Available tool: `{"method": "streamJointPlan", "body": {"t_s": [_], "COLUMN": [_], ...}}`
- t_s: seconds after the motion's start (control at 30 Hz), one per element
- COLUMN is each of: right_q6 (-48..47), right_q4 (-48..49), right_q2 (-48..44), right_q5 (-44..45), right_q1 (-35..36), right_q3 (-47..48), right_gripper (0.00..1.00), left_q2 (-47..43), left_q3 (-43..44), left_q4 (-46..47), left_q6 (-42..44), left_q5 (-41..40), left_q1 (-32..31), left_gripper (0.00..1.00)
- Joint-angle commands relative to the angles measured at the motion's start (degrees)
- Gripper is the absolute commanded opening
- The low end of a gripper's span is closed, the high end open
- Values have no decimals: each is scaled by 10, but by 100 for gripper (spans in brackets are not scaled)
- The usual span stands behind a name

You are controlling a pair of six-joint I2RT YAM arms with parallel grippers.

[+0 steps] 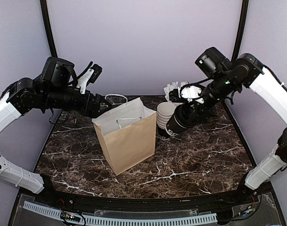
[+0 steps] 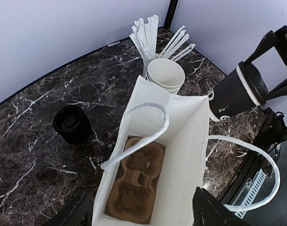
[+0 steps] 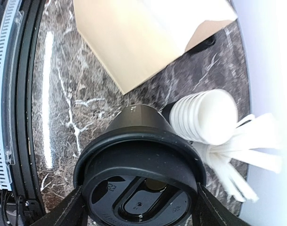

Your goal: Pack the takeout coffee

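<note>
Your right jaws are clamped round the coffee [image 1: 179, 123], holding it tilted just right of the bag [image 1: 127, 136] and close beside the cup stack [image 1: 164, 115]. Your left jaws stand spread wide, one on either side of the bag's open end. A carrier [image 2: 136, 181] lies inside on the bag's bottom.

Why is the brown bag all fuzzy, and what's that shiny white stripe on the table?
Right wrist view: the paper bag is blurred, the takeout coffee up close looks sharper; the stripe is light glaring off the glossy table. Left wrist view: the bag is crisp. Top external view: even light.
</note>
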Motion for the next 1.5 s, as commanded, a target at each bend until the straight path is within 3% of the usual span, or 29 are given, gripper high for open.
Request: {"method": "streamJointPlan", "body": {"t_s": [0.0,0.17,0.23,0.33,0.43,0.67,0.93,1.13,1.47], "right_q6": [-22,-7,-4,0,11,31,15,0,-47], "right_q4": [-26,22,52,101,147,157,146,131,117], "right_q2": [2,11,5,-3,-2,22,24,34,32], "right_q5": [-2,30,45,68,66,4,-107,-122,-19], "right_q1": [0,0,0,0,-1,0,9,37,108], "right_q3": [58,108,108,110,124,154,153,145,67], "right_gripper": [41,32,31,20,18,17,18,15,6], "left_q2": [-12,43,64,87,107,142,169,186,212], "left_q3": [-15,43,67,83,87,102,118,150,201], "left_q4": [-41,-80,-96,-115,-118,-125,-132,-135,-162], "left_q6": [-14,4,14,36,56,95,122,131,169], "left_q5": [47,-34,-38,-37,-21,77,125,154,132], "left_q1": [1,8,21,42,63,70,70,68,15], "left_gripper": [75,72,69,63,59,33,1,0,0]}}
